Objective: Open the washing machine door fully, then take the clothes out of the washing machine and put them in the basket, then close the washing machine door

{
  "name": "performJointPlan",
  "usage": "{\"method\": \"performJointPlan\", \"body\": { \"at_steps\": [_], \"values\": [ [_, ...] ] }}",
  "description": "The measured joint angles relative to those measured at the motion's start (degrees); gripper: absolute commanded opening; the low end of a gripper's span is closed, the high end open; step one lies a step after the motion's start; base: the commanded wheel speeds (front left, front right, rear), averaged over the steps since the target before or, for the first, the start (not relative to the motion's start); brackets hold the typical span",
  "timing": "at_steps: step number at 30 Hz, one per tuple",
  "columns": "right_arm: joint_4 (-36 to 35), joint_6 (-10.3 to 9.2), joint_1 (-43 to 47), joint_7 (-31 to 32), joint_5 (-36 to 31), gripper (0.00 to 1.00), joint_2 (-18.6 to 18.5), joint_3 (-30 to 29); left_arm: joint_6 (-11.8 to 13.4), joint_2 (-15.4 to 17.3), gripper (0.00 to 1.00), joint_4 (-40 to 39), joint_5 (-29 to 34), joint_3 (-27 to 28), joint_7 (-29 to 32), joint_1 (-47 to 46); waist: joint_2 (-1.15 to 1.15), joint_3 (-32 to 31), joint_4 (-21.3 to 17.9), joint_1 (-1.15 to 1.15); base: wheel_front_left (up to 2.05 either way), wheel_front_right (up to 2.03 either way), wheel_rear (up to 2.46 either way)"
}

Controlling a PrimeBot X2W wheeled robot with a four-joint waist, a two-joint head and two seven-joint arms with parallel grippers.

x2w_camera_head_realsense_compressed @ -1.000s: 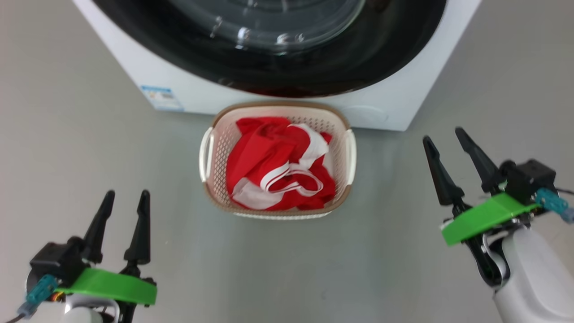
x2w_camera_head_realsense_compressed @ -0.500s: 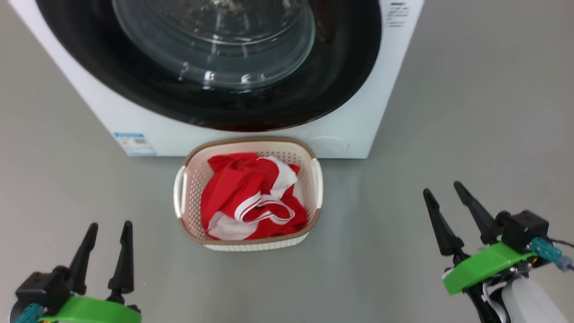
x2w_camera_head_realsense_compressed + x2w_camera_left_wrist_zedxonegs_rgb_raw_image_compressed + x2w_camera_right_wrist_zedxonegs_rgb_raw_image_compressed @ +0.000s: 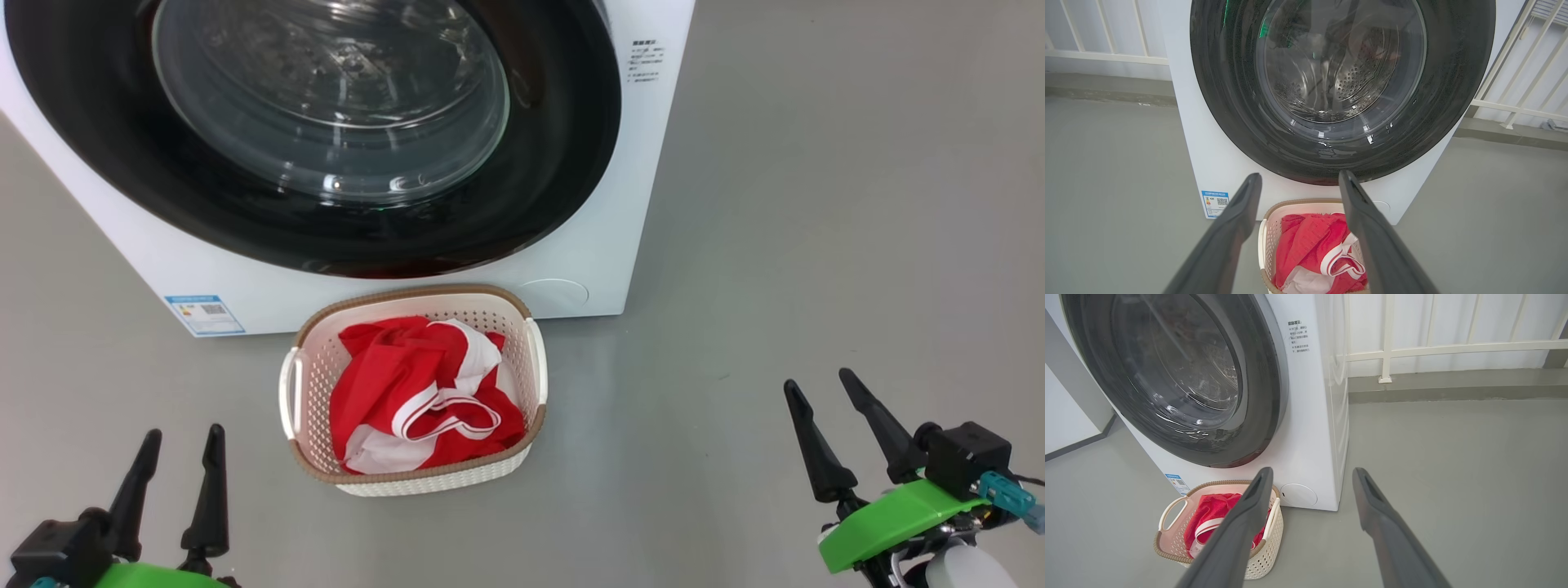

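Both pincers apart, empty: left pincer (image 3: 184, 433) and right pincer (image 3: 818, 380). Red clothes (image 3: 408, 392) lie in the cream basket (image 3: 424, 482), ahead and right of the left pincer, well left of the right one. Beyond it, the washing machine door (image 3: 555, 163) looks shut on the washing machine (image 3: 612, 245); I cannot judge the latch. Risks: an unlatched door swings out, and a forward reach clips the basket.

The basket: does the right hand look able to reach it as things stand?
Probably yes: the right hand is open, holding nothing, and only floor lies between it and the basket.
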Motion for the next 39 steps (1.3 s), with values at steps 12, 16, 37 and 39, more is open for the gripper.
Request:
{"method": "performJointPlan", "body": {
  "at_steps": [12, 16, 37, 39],
  "values": [
    [-0.3, 0.00, 0.3, 0.0, 0.0, 1.00, 0.1, -0.9, 0.0, 0.1, 1.00, -0.3, -0.1, 0.1, 0.0, 0.6, 0.00, 0.2, -0.7, 0.00, 0.00, 0.00, 0.00],
    [-0.4, 0.00, 0.3, 0.0, 0.0, 1.00, 0.2, -1.0, 0.0, 0.1, 1.00, -0.5, -0.1, 0.1, 0.0, 0.6, 0.00, 0.2, -0.6, 0.00, 0.00, 0.00, 0.00],
    [2.6, 0.00, 1.6, 1.6, 5.4, 0.00, 2.8, -1.3, 0.0, -3.1, 0.00, 2.8, -5.5, -0.6, 1.8, 2.0, 0.00, -0.2, -0.2, 0.01, 0.00, 0.00, 0.00],
    [2.6, 0.00, 1.6, 1.8, 6.7, 0.00, 2.8, -1.4, 0.0, -3.1, 0.00, 2.8, -6.8, -0.5, 2.1, 2.0, 0.00, -0.3, -0.2, 0.01, 0.00, 0.00, 0.00]
  ]
}}
